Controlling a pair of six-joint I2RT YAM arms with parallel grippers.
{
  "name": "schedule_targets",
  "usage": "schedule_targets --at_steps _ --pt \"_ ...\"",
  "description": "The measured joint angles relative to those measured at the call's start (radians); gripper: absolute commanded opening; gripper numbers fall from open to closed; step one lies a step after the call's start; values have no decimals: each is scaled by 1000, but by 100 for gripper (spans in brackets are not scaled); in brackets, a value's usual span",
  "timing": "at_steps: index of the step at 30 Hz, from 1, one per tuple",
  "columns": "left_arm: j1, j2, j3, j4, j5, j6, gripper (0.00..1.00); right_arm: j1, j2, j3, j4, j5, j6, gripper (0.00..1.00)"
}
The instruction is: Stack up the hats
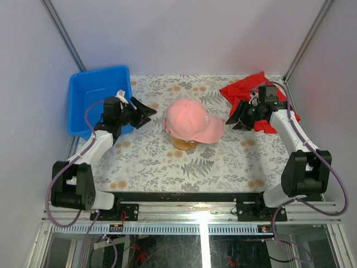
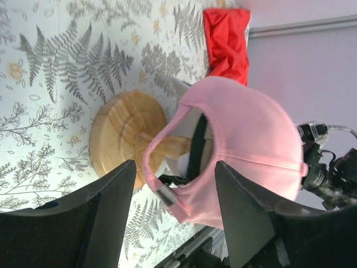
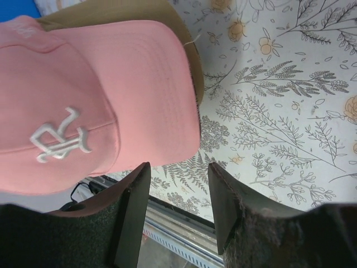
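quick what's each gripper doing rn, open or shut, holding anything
Left gripper: open, holding nothing, just to one side of the pink cap.
Right gripper: open, holding nothing, on the cap's other side.

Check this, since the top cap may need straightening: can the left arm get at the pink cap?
Probably yes. The left gripper faces the pink cap with its jaws open, and only bare tablecloth lies between them. The right gripper sits on the cap's far side, clear of that path.
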Motion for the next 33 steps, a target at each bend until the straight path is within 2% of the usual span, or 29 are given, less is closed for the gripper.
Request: schedule_targets --at_steps 4,5,6,8,9,13,16,19,20,23,26,33 --pt "1 -119 39 -89 -85 27 58 0 -94 14 -25 35 0 53" --pt "1 -163 43 -112 -118 37 50 0 -117 19 -31 44 0 53" --pt "1 -207 44 -139 -153 47 37 0 -143 25 -38 56 -1 53" --pt "1 -301 41 -205 -241 66 5 0 -184 35 -41 64 -4 51" --pt "2 -349 32 -238 -291 73 1 0 -201 40 -41 67 -5 49" --pt "14 -491 -27 -403 -495 96 0 0 -232 39 -40 58 -8 48" --pt "48 -520 -73 -542 -613 92 0 0 -232 13 -38 42 -8 49" --pt "141 -503 -90 -656 -686 106 0 0 -233 -16 -39 24 -8 50" --pt "206 -490 -89 -675 -700 116 0 0 -235 -21 -39 20 -9 50" --pt "302 -438 -58 -691 -742 150 0 0 -244 -24 -40 14 -13 50" --pt "359 -379 -8 -681 -742 165 0 0 -261 -24 -40 -1 -16 51" --pt "595 -223 62 -618 -724 181 0 0 -270 -25 -38 -29 -15 50"
